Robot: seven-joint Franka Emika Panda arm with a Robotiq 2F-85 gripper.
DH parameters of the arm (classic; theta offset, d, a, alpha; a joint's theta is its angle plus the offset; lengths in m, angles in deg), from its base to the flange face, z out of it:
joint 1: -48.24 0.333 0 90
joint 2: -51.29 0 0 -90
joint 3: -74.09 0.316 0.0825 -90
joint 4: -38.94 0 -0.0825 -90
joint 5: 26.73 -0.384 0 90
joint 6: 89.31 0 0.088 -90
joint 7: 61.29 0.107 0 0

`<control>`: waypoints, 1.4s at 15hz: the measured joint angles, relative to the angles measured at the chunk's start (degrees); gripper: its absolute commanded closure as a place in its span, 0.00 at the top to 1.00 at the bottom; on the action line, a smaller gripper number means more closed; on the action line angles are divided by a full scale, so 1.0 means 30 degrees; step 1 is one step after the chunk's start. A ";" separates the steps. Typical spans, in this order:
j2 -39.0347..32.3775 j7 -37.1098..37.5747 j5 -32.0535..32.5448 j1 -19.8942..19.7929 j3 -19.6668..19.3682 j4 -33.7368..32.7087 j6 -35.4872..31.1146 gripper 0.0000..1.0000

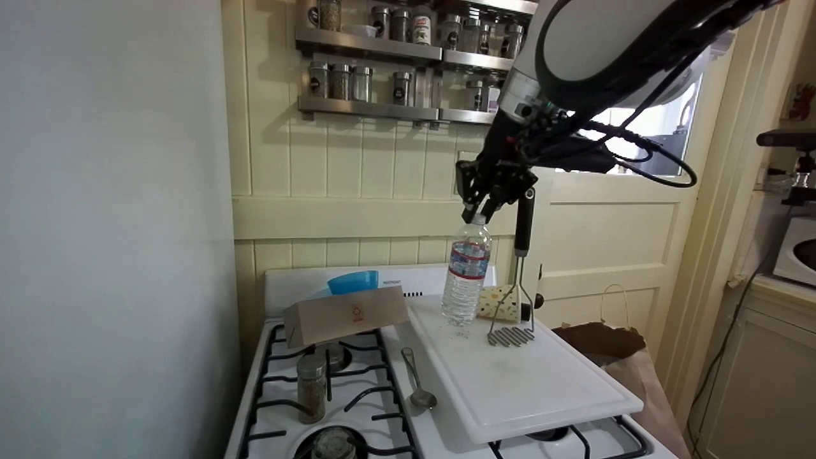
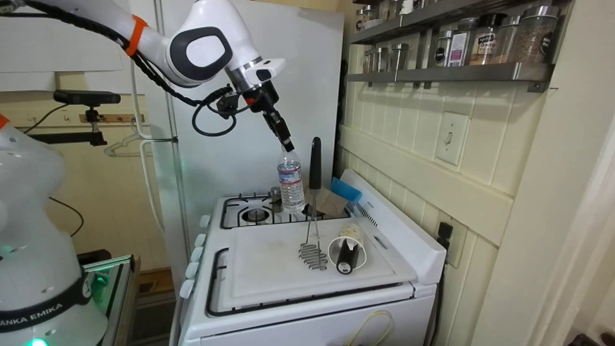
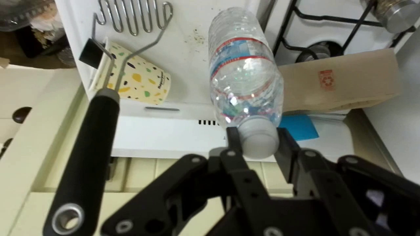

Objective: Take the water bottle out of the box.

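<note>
At the lower centre of the wrist view, the gripper (image 3: 259,141) holds the water bottle (image 3: 244,73) only by its pale cap (image 3: 260,141), with the fingers (image 3: 234,141) narrow around it. This bottle is already outside the cardboard box (image 1: 349,315), which lies left of centre in an exterior view; it seems to be over the cutting board (image 1: 529,382), though I cannot tell whether its base touches. I think such a small grip can slip, or let the bottle swing, if the motion is quick. A sideways move might also topple the potato masher (image 1: 522,242), standing upright near it.
</note>
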 measured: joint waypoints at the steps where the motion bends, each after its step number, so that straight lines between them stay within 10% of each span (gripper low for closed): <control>1: 0.0002 0.0311 0.0172 -0.0305 0.0117 0.0120 0.0118 0.08; 17: -0.1629 0.2395 0.0945 -0.0974 0.0901 0.0245 0.1309 0.08; 18: -0.1794 0.2462 0.1010 -0.0979 0.0903 0.0211 0.1309 0.56; 21: -0.2094 0.2671 0.1166 -0.0990 0.0903 -0.0151 0.1509 0.71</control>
